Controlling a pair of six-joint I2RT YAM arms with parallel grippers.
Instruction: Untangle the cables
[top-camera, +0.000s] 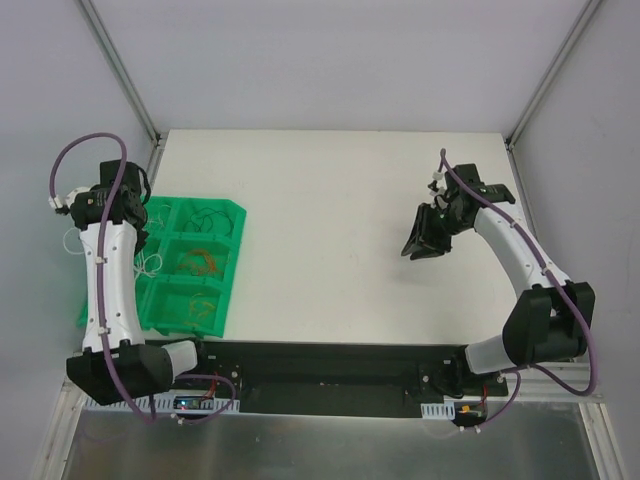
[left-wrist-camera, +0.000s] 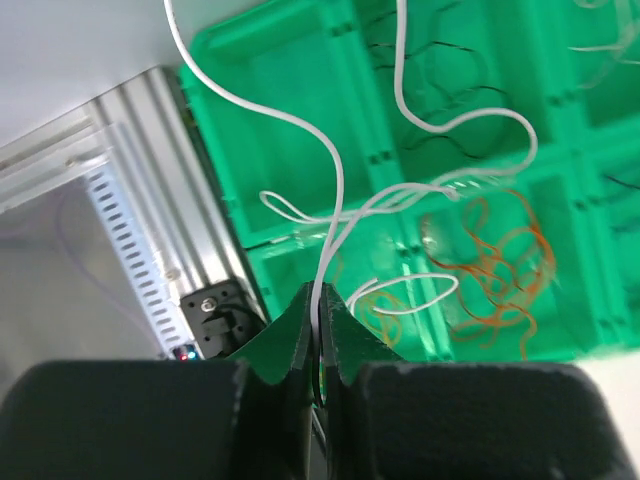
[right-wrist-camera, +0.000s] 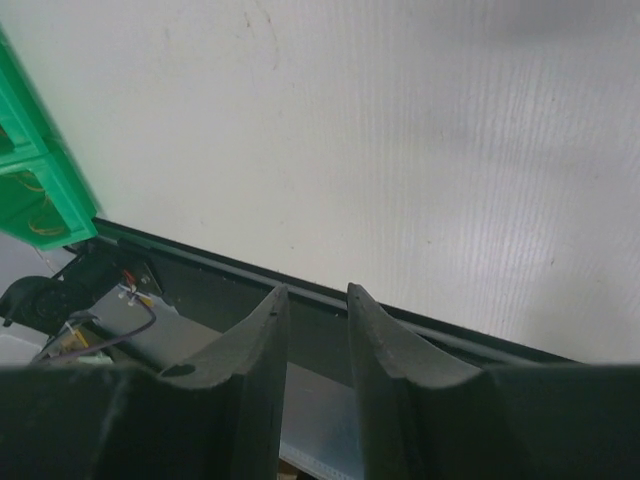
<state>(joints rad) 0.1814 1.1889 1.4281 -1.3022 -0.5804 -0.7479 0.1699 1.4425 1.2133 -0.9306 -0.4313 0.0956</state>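
My left gripper (left-wrist-camera: 320, 295) is shut on a thin white wire (left-wrist-camera: 338, 180) that rises from its tips and curls over a green compartment tray (left-wrist-camera: 290, 110). In the top view this gripper (top-camera: 135, 205) hangs over the tray's left side (top-camera: 235, 250), with white strands (top-camera: 150, 264) dangling beside the arm. A clump of orange-copper wires (left-wrist-camera: 500, 270) lies in one middle compartment and also shows from above (top-camera: 200, 262). Thin black wires (left-wrist-camera: 450, 70) lie in a far compartment. My right gripper (top-camera: 420, 245) is open and empty above the bare table at the right (right-wrist-camera: 315, 295).
The tray sits at the table's left edge beside an aluminium frame rail (left-wrist-camera: 130, 200). A black strip (top-camera: 330, 360) runs along the near table edge between the arm bases. Grey walls and frame posts (top-camera: 120, 70) bound the table (top-camera: 330, 200).
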